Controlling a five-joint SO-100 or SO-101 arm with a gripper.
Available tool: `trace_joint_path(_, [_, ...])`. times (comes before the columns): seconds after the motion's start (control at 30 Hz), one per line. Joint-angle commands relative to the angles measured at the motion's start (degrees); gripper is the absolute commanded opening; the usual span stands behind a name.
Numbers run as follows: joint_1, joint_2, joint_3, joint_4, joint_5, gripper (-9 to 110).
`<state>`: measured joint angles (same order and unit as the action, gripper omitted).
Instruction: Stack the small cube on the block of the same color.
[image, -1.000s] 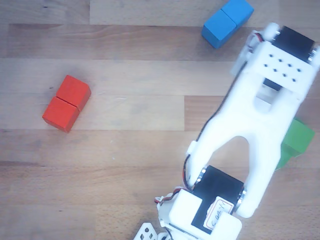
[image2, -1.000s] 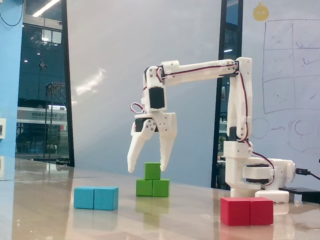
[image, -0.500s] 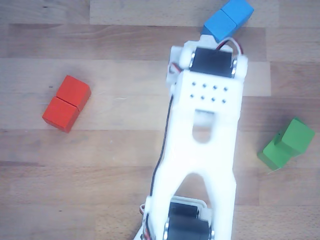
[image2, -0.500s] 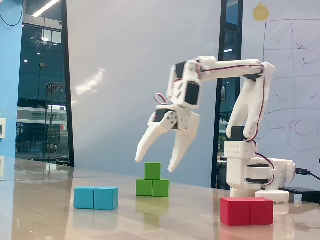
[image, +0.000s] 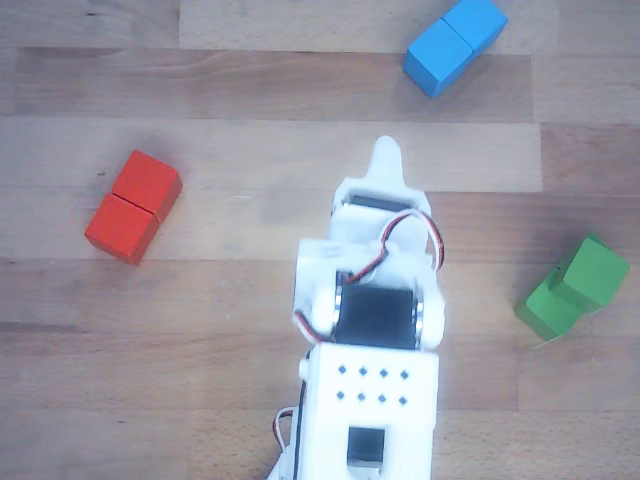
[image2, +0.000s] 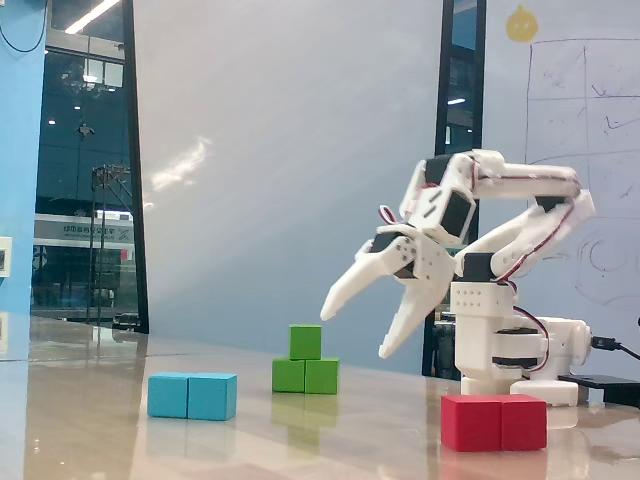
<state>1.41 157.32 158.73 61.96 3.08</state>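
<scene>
1. Table: wooden, carried all blocks.
2. Arm's fingers: spread wide, empty, raised right of the green stack in the fixed view.
3. Block: green, far side.
4. Small cube: rested atop the block.

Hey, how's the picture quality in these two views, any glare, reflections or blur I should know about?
In the fixed view, the glossy table mirrors the blue block, and a small glare streak marks the pale panel in the background. In the other view, lighting is flat and even; the arm looks slightly soft, and the small cube casts little shadow.
</scene>
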Motion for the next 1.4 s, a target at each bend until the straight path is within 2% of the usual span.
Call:
trace_joint_path(0.0, [-0.5, 12.0, 4.4, -0.9, -0.4, 32])
trace_joint_path(0.17, [-0.7, 22.0, 10.6, 2.0, -0.4, 27])
trace_joint_path(0.47, [-0.5, 38.1, 15.6, 10.1, -2.3, -1])
trace_joint_path(0.67, [-0.7, 40.4, 16.0, 12.0, -10.8, 1])
trace_joint_path(1.37, [-0.1, 40.3, 15.8, 12.5, -8.8, 0])
